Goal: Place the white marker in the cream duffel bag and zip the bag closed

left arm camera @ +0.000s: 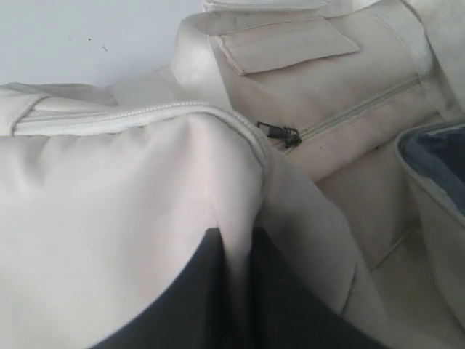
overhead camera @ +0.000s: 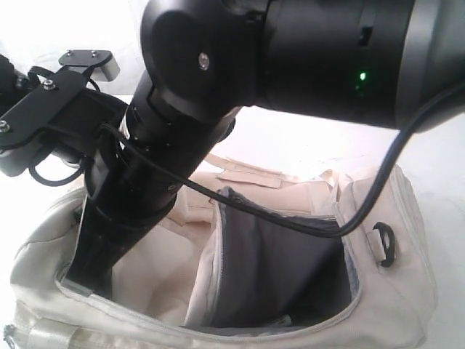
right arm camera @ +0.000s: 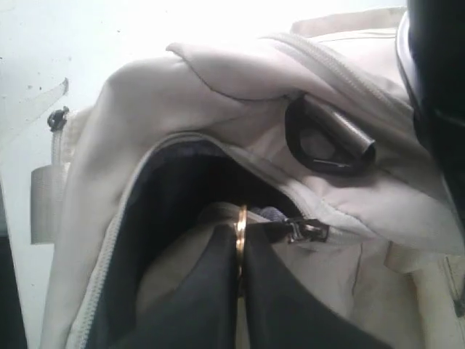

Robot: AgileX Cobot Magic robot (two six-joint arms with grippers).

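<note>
Closest in the exterior view is a fat black arm link (overhead camera: 327,51) with a green light, running across the whole top. A black cable (overhead camera: 290,222) cuts across the bag mouth but leaves much of the far side in view.

Below them the cream duffel bag (overhead camera: 392,305) sits on the white desk (overhead camera: 447,189). Its main zip is open and the dark grey lining (overhead camera: 276,269) is exposed. The right arm (overhead camera: 138,189) drops onto the bag's left end, so that end of the mouth is blocked from this camera.

Left gripper (left arm camera: 232,238): nearly closed, with a ridge of the bag's cream fabric pinched between its two fingers and nothing else in it. Just past it we see a closed zip line. Beyond that is a side pocket with a dark zip pull (left arm camera: 280,134) and a flap (left arm camera: 287,43).

Right gripper (right arm camera: 238,227): fingers fully together at the end of the open mouth. A thin brass-coloured edge shows between them and we cannot tell what it is. The main zip slider (right arm camera: 305,231) is just beside the fingertips, and a black plastic loop (right arm camera: 327,142) sits beyond it on the bag's outside.

White marker: we cannot pick it out in any view. A small pale bit (overhead camera: 280,320) low in the lining is too small to call.
</note>
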